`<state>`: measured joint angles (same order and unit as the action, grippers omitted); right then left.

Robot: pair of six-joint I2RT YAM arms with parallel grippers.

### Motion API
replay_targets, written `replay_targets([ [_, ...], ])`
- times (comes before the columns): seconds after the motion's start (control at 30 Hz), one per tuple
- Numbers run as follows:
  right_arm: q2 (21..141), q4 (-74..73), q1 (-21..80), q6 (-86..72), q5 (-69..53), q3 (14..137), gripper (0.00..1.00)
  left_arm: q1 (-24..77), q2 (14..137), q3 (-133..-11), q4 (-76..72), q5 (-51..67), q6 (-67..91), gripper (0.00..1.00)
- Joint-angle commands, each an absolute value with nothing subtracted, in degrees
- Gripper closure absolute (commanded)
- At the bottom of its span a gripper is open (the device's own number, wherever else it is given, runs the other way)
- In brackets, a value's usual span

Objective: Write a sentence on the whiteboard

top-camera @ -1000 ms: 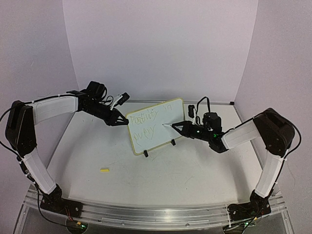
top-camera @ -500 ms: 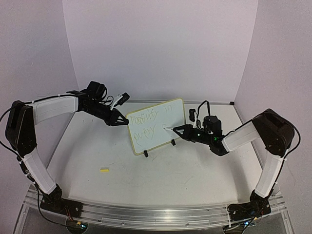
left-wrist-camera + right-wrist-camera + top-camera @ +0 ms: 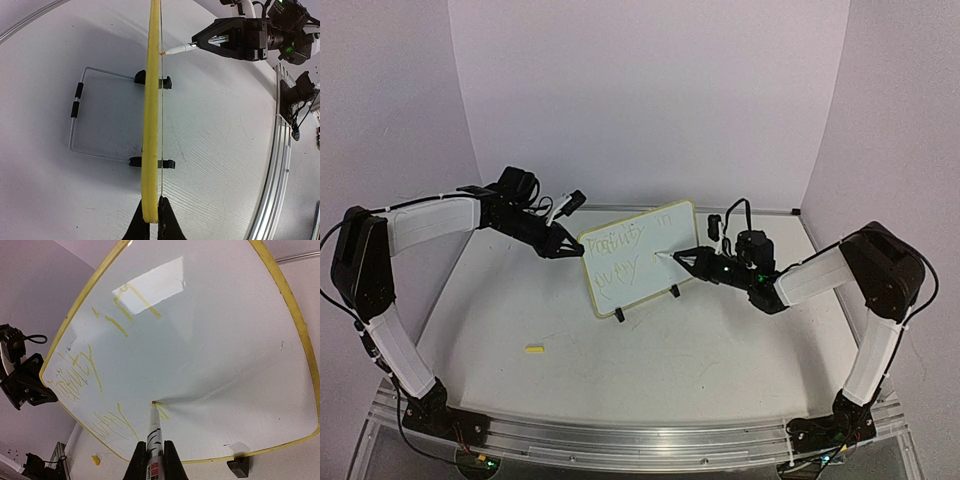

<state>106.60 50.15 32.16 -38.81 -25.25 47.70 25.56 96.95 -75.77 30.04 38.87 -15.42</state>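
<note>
The whiteboard (image 3: 638, 258), white with a pale yellow rim and two black feet, stands tilted mid-table. It shows edge-on in the left wrist view (image 3: 151, 115) and fills the right wrist view (image 3: 200, 340). My left gripper (image 3: 570, 249) is shut on its left edge (image 3: 151, 212). My right gripper (image 3: 686, 259) is shut on a white marker pen (image 3: 155, 440) whose tip touches the board face. The sentence (image 3: 95, 375) runs in two lines of yellow-green handwriting, with a fresh stroke at the pen tip.
A small yellow cap (image 3: 534, 349) lies on the table front-left of the board, and shows low in the right wrist view (image 3: 95, 459). A wire stand (image 3: 80, 125) rests behind the board. A metal rail (image 3: 620, 440) runs along the near table edge.
</note>
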Motion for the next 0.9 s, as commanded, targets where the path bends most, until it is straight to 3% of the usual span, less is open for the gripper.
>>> replay_targets([
  [0.0, 104.31, 52.74, 31.59, -38.11, -22.9, 51.39, 1.0, 26.63, 99.25, -76.2, 34.47, 35.42, -17.63, 1.0],
  [0.87, 107.67, 54.13, 31.56, -40.41, -22.02, 44.7, 1.0, 26.63, 99.26, -76.2, 34.47, 35.42, -17.66, 1.0],
])
